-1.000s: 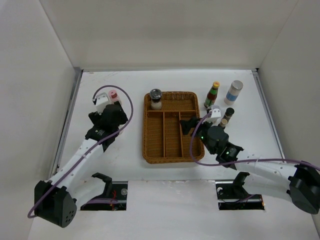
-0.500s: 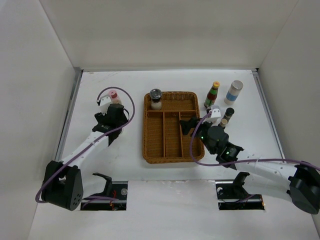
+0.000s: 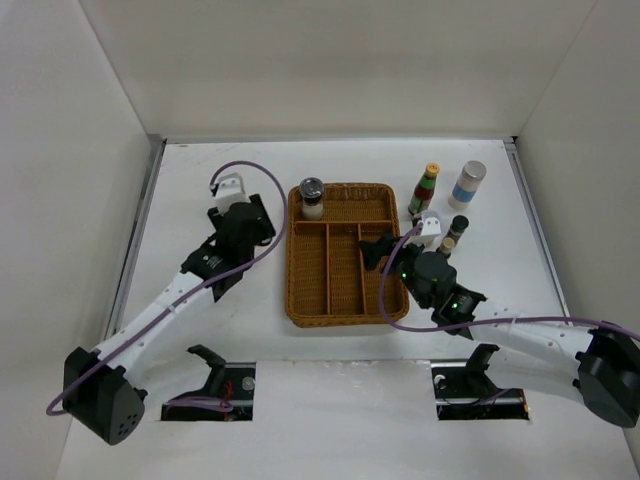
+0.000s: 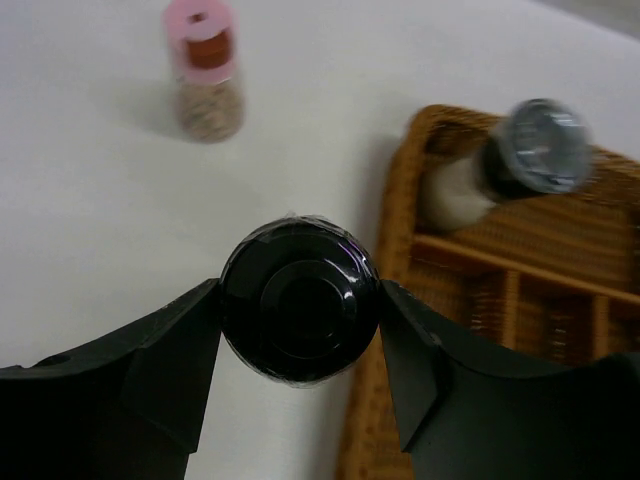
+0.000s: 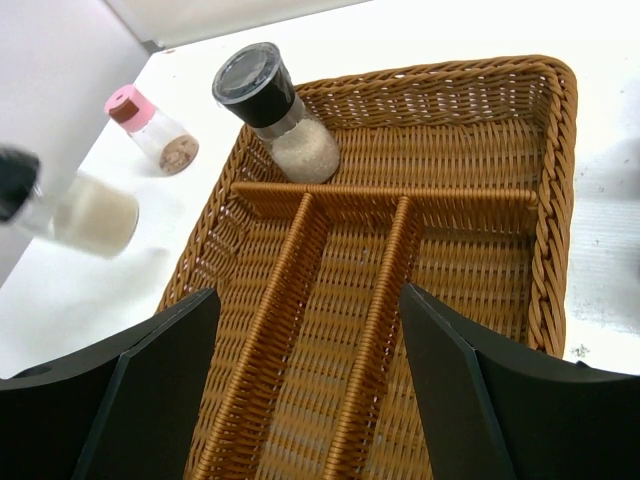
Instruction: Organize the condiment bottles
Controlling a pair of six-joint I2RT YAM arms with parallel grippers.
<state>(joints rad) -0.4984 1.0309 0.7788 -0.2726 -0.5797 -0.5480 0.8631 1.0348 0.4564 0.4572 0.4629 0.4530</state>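
Change in the last sec: the left jaws were wide, up at the upper left of the top view. Now they're closed on a black-capped bottle (image 4: 300, 312), one finger each side of the cap. The arm has swung right, to just beside the left rim of the wicker tray (image 3: 345, 280).

Reads as grasp done, carry under way. Prob. the 2nd item for the tray, since a dark-lidded jar (image 3: 312, 197) already stands in the top-left corner of the cross compartment. The pink-capped bottle (image 4: 205, 70) is on the table (image 3: 200, 160), apart from the jaws, at upper left of the left wrist view.

Orientation: the left wrist view looks straight onto the round cap, so the long axis runs toward that cam, tilted well off vertical. In the right wrist view the bottle is a blurred shape at the left edge, w/ white contents and the cap end to the left. Can't tell if its base is off the table.

The right jaws are wide and empty, over the tray's lower right, same as a sec ago. The yellow-capped bottle (image 3: 427, 188), the blue-labelled bottle (image 3: 467, 185) and a small dark one are on the table right of the tray.
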